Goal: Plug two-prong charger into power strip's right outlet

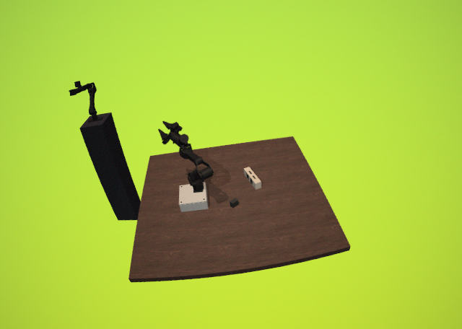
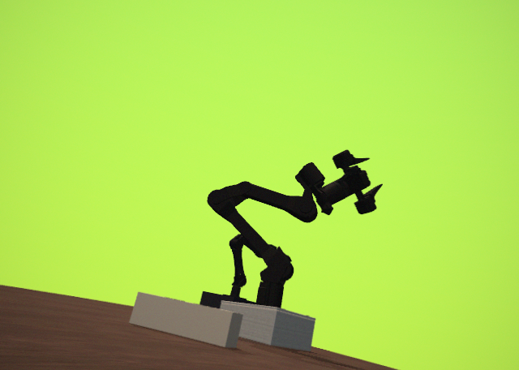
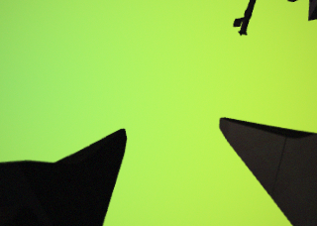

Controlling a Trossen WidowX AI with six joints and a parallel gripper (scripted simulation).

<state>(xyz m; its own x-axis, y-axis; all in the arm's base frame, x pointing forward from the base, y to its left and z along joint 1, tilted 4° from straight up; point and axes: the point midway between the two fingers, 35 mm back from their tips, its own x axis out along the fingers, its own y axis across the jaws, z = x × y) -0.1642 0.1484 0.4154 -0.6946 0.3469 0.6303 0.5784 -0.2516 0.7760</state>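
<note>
The charger, a small dark block [image 1: 234, 203], lies on the table [image 1: 238, 243] [image 2: 62, 328] in front of the power strip. Its prongs are too small to make out, and it does not show in the exterior view or wrist views. The power strip [image 1: 257, 184] [image 2: 184, 320] is a long pale block with dark openings on it, lying to the right of the arm's base in the top view. My gripper [image 1: 161, 125] [image 2: 375, 171] [image 3: 172, 128] is open and empty, raised high and pointing away from the charger and the strip.
The arm stands on a white box [image 1: 192, 195] [image 2: 293, 330] near the table's left side. Beyond the table's left edge, a tall dark pillar [image 1: 107, 165] carries a second, smaller dark arm [image 1: 92, 99] [image 2: 238, 261], which also shows in the wrist view [image 3: 249, 10].
</note>
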